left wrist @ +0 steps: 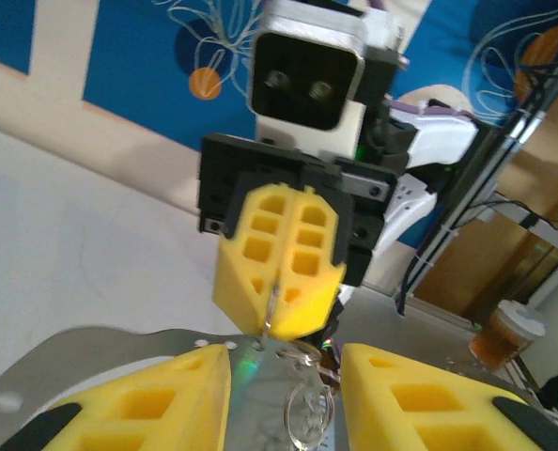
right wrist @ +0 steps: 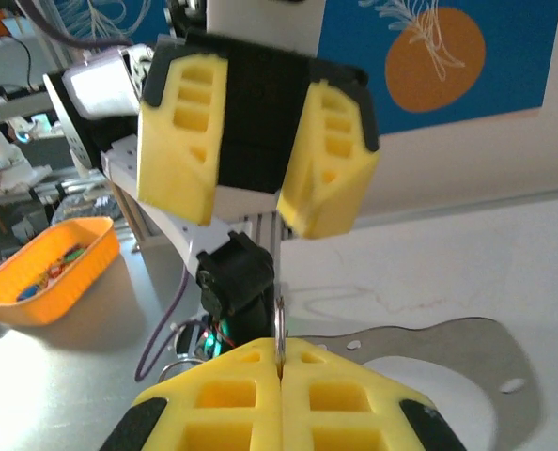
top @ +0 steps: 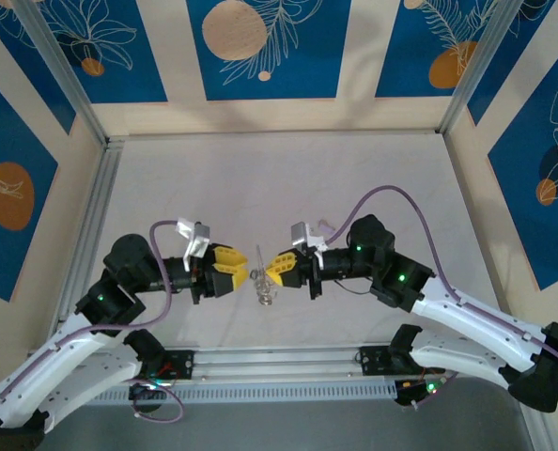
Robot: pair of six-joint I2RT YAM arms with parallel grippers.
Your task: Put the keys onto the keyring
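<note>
My two grippers face each other tip to tip above the white table's middle. The right gripper (top: 271,270) (right wrist: 279,349) is shut on the keyring (right wrist: 278,319), a thin silvery loop seen edge-on that sticks out of its yellow pads. Seen from the left wrist, the same shut fingers (left wrist: 279,258) pinch that metal edge (left wrist: 271,310). Clear, silvery loops (left wrist: 307,411) (top: 263,285) dangle below it. I cannot tell the keys apart in that cluster. The left gripper (top: 243,273) (left wrist: 286,381) is open, a finger on each side of the dangling loops, touching nothing.
An orange bin (right wrist: 46,268) with small coloured bits sits off the table, past the left arm. A drink cup (left wrist: 503,335) stands beyond the right side. Aluminium rails (top: 279,362) run along the near edge, and frame posts (top: 68,85) rise at the corners.
</note>
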